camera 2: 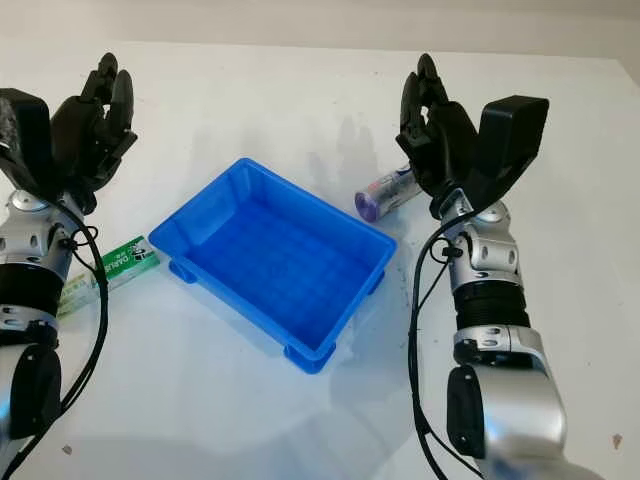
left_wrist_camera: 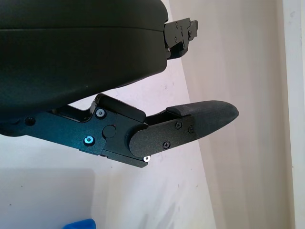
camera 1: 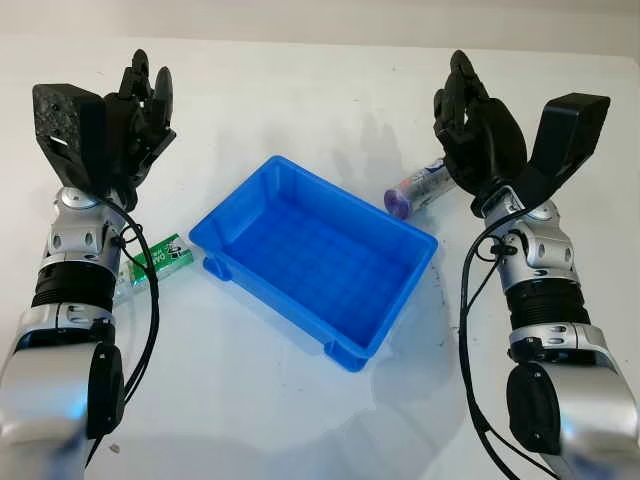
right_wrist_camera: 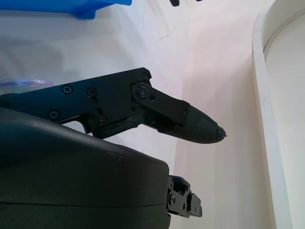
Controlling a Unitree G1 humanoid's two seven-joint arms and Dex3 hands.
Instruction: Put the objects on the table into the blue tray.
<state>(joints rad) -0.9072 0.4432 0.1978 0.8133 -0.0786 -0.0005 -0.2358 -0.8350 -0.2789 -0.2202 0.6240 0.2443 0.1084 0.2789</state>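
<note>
The two eye views look forward and down from the head onto the white table, set a little apart sideways, so the blue tray sits further left in the right eye view. Both share the tray, the table and both raised arms. Each wrist view sits right against its own hand: the left hand and the right hand loom large, facing past the fingers toward the table's far edge, with a tray corner at the border.
</note>
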